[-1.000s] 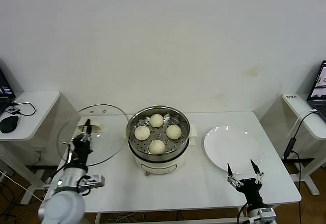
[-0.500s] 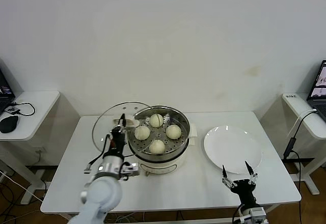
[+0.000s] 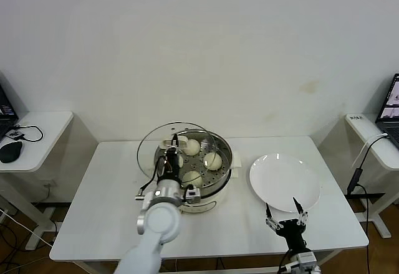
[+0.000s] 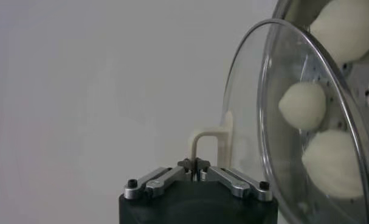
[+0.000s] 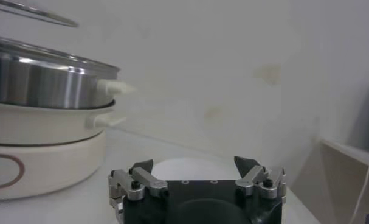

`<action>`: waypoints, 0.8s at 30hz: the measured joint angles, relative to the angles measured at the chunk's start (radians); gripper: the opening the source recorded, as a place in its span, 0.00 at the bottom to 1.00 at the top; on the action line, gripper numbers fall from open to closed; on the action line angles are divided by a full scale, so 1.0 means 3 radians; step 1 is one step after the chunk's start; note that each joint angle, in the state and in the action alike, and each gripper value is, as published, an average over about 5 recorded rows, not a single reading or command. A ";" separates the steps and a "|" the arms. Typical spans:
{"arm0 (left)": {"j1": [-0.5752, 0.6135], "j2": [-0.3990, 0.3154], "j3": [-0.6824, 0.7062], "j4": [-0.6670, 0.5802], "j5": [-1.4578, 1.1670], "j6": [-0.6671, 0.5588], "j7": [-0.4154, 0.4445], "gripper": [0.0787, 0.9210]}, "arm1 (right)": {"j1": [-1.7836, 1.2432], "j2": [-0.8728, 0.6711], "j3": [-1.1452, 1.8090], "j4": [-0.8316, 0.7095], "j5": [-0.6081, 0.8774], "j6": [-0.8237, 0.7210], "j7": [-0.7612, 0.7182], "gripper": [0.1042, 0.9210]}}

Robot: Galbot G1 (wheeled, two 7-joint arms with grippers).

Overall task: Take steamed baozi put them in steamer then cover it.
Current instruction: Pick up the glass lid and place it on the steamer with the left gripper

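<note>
The steamer (image 3: 194,187) stands mid-table, a shiny steel pot on a cream base. Four steamed baozi (image 3: 192,147) (image 3: 212,160) (image 3: 192,178) lie on its perforated tray; the left one is partly hidden behind my gripper. My left gripper (image 3: 172,152) is shut on the cream handle (image 4: 206,141) of the glass lid (image 4: 248,115), holding it tilted above the steamer's left half. Through the glass the baozi (image 4: 303,103) show. My right gripper (image 3: 285,213) hangs open and empty near the table's front edge, just in front of the plate (image 3: 285,180). The steamer (image 5: 44,79) also shows in the right wrist view.
The flat white plate (image 5: 184,167) lies bare to the right of the steamer. A side table with a mouse (image 3: 10,151) and cables stands at far left. Another side table (image 3: 374,138) with a laptop and a hanging cable stands at far right. The wall runs close behind.
My left arm has carried the lid rightward from the table's left side to above the steamer. The right gripper has drifted slightly to the left, still open.
</note>
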 measured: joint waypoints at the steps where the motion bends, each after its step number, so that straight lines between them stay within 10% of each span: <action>1: -0.0015 -0.0031 0.0018 0.0023 0.0037 0.0000 0.0011 0.05 | 0.0002 0.0002 -0.0004 -0.0006 -0.0005 0.0000 0.0001 0.88; 24: -0.0112 -0.0428 0.0113 0.0459 0.0488 -0.0060 0.0079 0.05 | 0.0009 0.0005 -0.0062 -0.0069 -0.0042 0.0013 0.0005 0.88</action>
